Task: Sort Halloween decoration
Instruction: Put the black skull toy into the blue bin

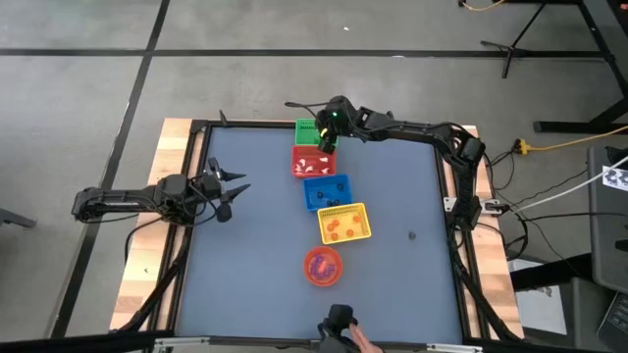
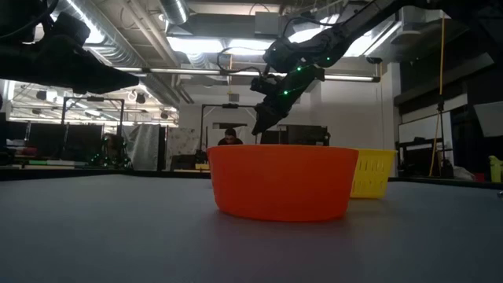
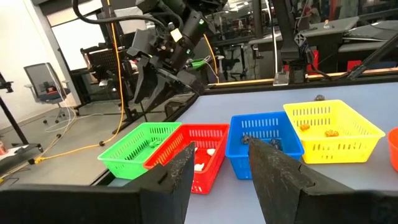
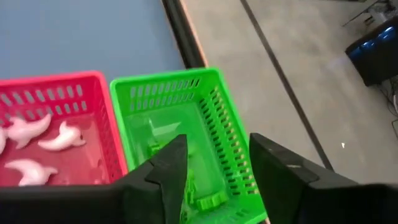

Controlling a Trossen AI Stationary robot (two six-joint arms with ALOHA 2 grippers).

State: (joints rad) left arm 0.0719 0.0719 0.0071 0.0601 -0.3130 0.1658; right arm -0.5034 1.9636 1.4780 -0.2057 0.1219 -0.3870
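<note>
Four square baskets stand in a row: green (image 1: 307,130), red (image 1: 313,161), blue (image 1: 327,191) and yellow (image 1: 344,223). White trinkets (image 4: 37,140) lie in the red basket and green trinkets (image 4: 202,200) in the green basket (image 4: 180,124). Orange ones (image 1: 339,228) are in the yellow basket and dark ones (image 1: 332,200) in the blue. My right gripper (image 4: 214,177) hovers open above the green basket, fingers pointing down, with nothing between them. My left gripper (image 1: 234,186) waits open over the table's left side, well apart from the baskets.
A round red-orange bowl (image 1: 324,266) with small pieces inside sits nearer than the yellow basket. One dark trinket (image 1: 412,233) lies alone on the blue-grey table (image 1: 255,255), right of the yellow basket. A dark device (image 1: 339,321) sits at the near edge. Open table lies between the left gripper and the baskets.
</note>
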